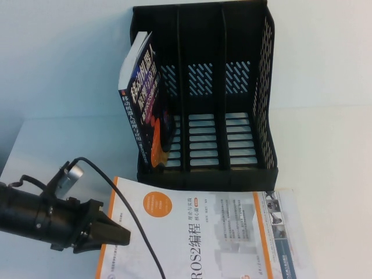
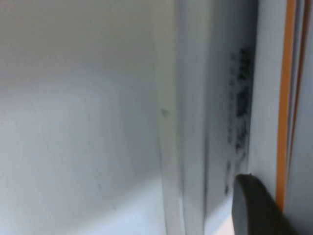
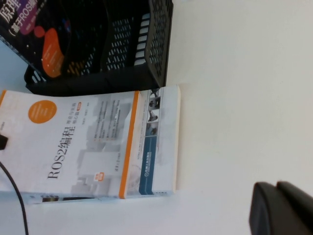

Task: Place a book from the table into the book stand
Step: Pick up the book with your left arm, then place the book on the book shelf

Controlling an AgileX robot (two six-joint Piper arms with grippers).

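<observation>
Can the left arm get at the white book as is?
Probably yes. The left hand is already at the white book's left edge, with nothing between them. The stand sits behind the book, out of the way. The right hand is over bare table, off to the side.

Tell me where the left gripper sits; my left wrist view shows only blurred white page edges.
Observer: The left gripper is at the left edge of the flat white paperback book with an orange circle.
Operator: Stand empty?
Observer: No, a dark book leans in the leftmost slot of the black perforated plastic book stand.
Operator: Right gripper?
Observer: The right gripper hangs over bare white table right of that white book.
</observation>
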